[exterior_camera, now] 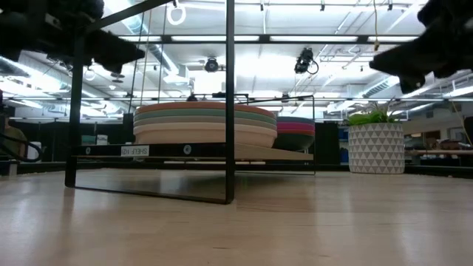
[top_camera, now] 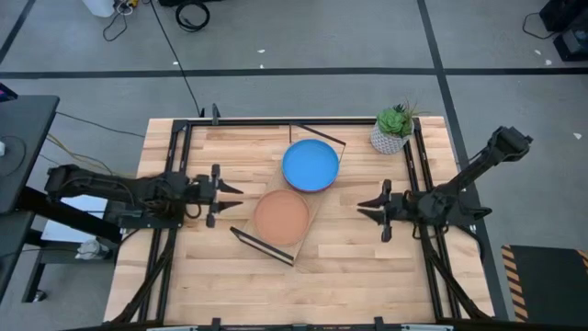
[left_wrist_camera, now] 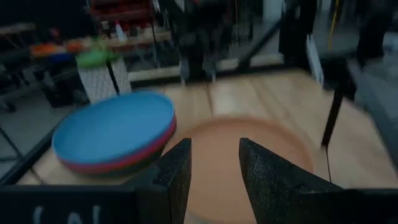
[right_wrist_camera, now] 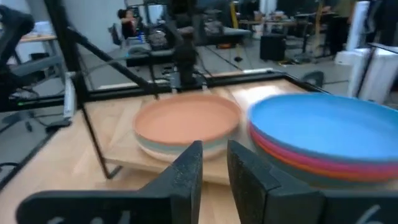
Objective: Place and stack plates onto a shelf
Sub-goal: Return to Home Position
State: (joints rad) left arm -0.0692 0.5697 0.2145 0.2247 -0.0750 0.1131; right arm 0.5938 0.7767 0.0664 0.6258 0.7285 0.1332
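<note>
The shelf (top_camera: 315,208), a light wood board in a thin black wire frame, lies slantwise at the table's middle and carries two stacks of plates. The far stack (top_camera: 310,165) has a blue plate on top, with pink beneath (right_wrist_camera: 323,127). The near stack (top_camera: 281,217) has a terracotta brown plate on top, over teal and cream plates (exterior_camera: 205,123). My left gripper (top_camera: 237,193) hovers open and empty left of the near stack (left_wrist_camera: 249,146). My right gripper (top_camera: 363,206) hovers open and empty right of the shelf. Both point at the shelf.
A potted plant in a white patterned pot (top_camera: 390,136) stands at the table's far right, near the blue stack. Black frame rails run along the table's left and right sides. Bare wood lies at the table's near side.
</note>
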